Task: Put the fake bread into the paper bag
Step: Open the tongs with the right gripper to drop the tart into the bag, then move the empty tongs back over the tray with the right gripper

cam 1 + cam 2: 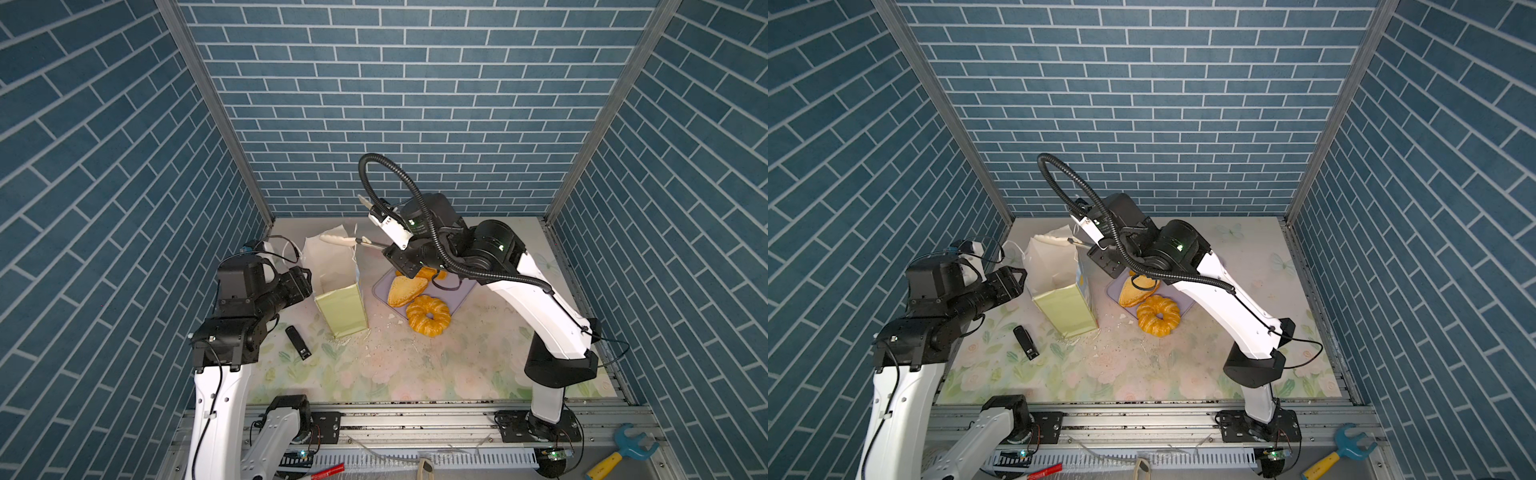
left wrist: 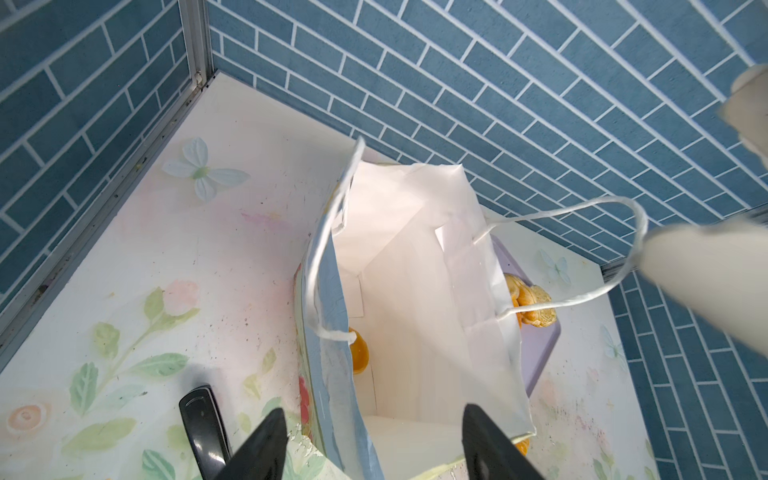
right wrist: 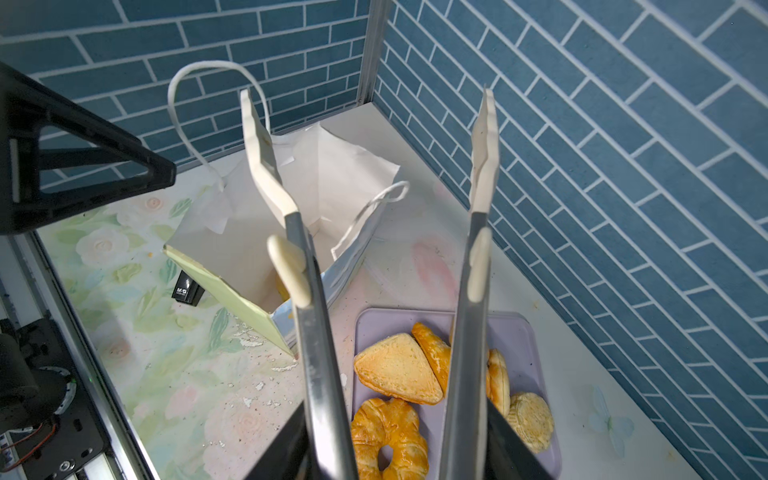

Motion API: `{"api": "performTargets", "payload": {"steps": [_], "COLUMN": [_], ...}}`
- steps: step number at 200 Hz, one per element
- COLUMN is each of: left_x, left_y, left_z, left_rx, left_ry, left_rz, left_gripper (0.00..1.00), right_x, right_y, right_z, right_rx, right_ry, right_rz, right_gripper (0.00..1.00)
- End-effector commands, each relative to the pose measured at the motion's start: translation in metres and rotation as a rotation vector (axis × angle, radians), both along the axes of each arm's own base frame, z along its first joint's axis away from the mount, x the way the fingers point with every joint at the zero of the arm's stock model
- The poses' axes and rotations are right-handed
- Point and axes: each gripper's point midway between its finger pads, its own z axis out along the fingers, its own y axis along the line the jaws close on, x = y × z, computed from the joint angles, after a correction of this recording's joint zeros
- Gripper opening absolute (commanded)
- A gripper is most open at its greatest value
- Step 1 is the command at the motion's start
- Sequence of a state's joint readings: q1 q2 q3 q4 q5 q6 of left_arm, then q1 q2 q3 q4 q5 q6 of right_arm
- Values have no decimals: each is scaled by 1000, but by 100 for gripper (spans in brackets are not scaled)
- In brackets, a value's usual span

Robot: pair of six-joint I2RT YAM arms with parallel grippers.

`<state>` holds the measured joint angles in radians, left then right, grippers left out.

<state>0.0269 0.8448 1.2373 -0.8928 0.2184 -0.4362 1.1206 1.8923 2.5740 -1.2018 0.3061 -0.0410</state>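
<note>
Obs: right end effector grips tongs, tips apart, empty; left end effector wide. Advice: straddle toast slice, lower centre; squeeze gently.

Right tool holds tongs, tips ahead of it over the open bag; toast and croissant lie below it, back toward its arm; left tool faces the bag
</note>
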Motion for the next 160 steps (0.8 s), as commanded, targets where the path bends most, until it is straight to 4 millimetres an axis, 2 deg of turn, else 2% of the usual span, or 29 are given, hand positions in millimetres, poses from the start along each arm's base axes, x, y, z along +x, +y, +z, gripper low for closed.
{"api": "performTargets", "payload": {"steps": [1,37,85,128,160], "left_x": [2,14,30,41,44], "left_y": [1,5,11,8,9], "left_z": [6,8,9,13,5], "left_rx": [14,42,92,96,114], "left_ry": [-1,5,29,41,71], "left_rz": [-7,6,6,-18,-31], "left_gripper": [68,68,69,69,69], "right_x": [5,26,66,96,108], "right_y": [-31,-61,-112,-161,-193], "right_z": [53,59,45,10,-31], "right_rx": [186,208,185,142,98], "right_ry": [-30,-27,6,89,189], "right_rz": [-92,-166,-324,-506,-623], "right_gripper": [55,54,54,54,54]}}
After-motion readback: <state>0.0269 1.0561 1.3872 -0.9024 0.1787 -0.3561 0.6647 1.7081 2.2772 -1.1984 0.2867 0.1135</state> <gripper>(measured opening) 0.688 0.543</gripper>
